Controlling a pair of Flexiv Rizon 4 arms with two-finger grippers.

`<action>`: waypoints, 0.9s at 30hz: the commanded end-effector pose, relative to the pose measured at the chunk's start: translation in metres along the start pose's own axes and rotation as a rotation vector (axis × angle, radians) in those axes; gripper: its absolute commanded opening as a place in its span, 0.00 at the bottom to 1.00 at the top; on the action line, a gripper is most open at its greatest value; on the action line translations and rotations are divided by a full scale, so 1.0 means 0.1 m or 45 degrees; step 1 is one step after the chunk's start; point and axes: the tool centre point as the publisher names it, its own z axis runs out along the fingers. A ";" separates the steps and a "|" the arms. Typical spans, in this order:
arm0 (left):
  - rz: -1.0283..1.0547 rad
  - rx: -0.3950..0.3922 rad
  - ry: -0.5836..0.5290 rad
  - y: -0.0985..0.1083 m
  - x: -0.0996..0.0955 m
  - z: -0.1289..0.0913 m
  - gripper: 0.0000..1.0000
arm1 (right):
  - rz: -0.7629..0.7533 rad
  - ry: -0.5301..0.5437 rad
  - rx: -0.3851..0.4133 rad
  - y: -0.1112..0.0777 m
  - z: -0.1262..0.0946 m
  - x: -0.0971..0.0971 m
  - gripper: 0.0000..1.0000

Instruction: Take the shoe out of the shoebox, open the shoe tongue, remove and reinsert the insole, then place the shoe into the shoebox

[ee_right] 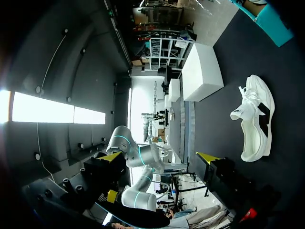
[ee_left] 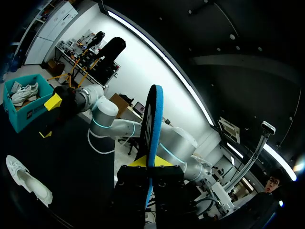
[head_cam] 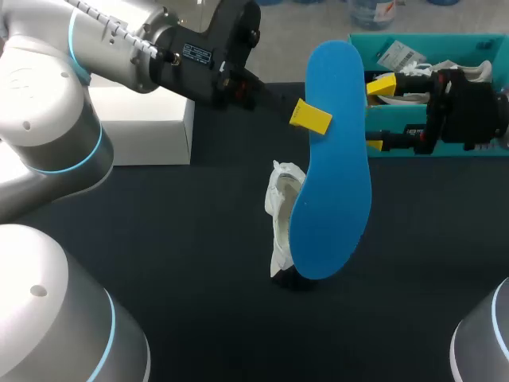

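Observation:
A blue insole [head_cam: 334, 159] hangs upright above the table, with my left gripper [head_cam: 310, 117] shut on its upper part. In the left wrist view the insole [ee_left: 153, 119] shows edge-on between the left gripper's [ee_left: 150, 163] yellow tips. The white shoe [head_cam: 280, 211] stands upright on the dark table, partly hidden behind the insole; it also shows as the shoe [ee_left: 26, 179] and the shoe [ee_right: 255, 119] in the wrist views. My right gripper [head_cam: 378, 115] stands open in front of the teal shoebox [head_cam: 445, 41], holding nothing. The right gripper [ee_right: 159, 157] has its fingers wide apart.
A white box [head_cam: 151, 127] stands at the back left of the table [head_cam: 159, 255]. A second white shoe [ee_left: 24, 93] lies inside the teal shoebox [ee_left: 26, 114] at the back right. Dark table surface stretches in front of the shoe.

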 end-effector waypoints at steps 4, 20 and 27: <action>0.001 -0.001 0.001 0.00 0.00 0.00 0.00 | 0.004 -0.023 0.022 0.06 0.04 0.04 1.00; 1.335 0.023 -0.207 -0.31 -0.46 -0.12 0.00 | 0.004 -0.023 0.022 0.06 0.04 0.04 1.00; 1.335 0.023 -0.207 -0.31 -0.46 -0.12 0.00 | 0.004 -0.023 0.022 0.06 0.04 0.04 1.00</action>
